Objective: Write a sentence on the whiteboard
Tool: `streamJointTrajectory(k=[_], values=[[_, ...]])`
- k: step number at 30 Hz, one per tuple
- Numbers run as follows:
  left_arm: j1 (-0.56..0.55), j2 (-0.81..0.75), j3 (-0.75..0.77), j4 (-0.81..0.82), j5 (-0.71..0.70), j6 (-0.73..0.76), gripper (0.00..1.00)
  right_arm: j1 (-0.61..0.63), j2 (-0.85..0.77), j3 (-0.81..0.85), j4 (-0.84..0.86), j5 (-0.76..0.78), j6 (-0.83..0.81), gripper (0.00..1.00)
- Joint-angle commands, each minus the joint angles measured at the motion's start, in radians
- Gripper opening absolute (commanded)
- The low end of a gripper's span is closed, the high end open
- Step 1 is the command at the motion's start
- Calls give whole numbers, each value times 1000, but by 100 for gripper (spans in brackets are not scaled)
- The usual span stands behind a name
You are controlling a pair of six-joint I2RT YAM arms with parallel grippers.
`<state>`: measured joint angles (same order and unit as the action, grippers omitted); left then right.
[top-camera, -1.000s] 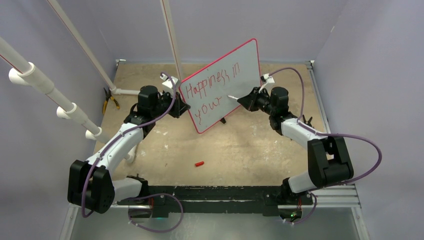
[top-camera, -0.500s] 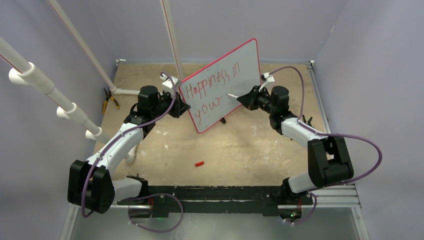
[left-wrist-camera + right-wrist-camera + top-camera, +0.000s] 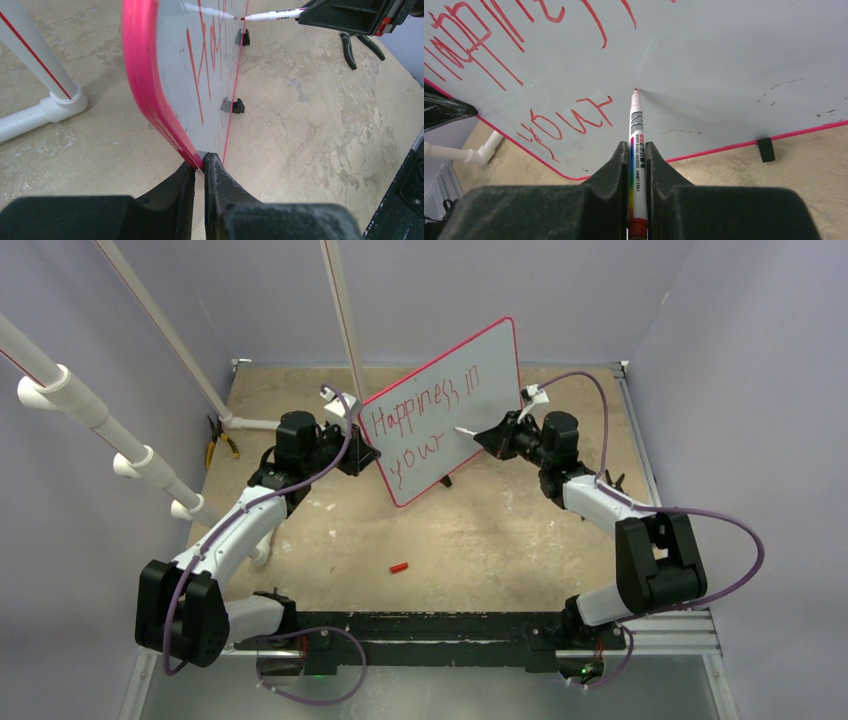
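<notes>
Fingers of left gripper [image 3: 204, 156]: pinched tight on the whiteboard [image 3: 485, 370] rim, midway along left edge.
Whiteboard: propped upright, tilted, between both arms; open table [image 3: 480, 530] in front.
Sentence [image 3: 425, 412]: "Happiness in / your", blank board to the right.
Right gripper [image 3: 637, 146]: clenching marker [image 3: 635, 120], tip touching board beside "your".

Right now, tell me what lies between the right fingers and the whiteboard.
The white red-tipped marker pen, shut in the right fingers, spans it, tip at the pale red-rimmed whiteboard; right wrist view.
</notes>
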<state>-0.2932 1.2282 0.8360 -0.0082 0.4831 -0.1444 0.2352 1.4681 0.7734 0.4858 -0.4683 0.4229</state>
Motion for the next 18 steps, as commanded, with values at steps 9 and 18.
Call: streamJointTrajectory(k=[9, 18], values=[[-21, 7, 9, -29, 15, 39, 0, -1, 32, 30, 21, -66, -33, 0], [-21, 9, 10, -30, 17, 39, 0, 4, 34, 21, -9, -76, -51, 0]])
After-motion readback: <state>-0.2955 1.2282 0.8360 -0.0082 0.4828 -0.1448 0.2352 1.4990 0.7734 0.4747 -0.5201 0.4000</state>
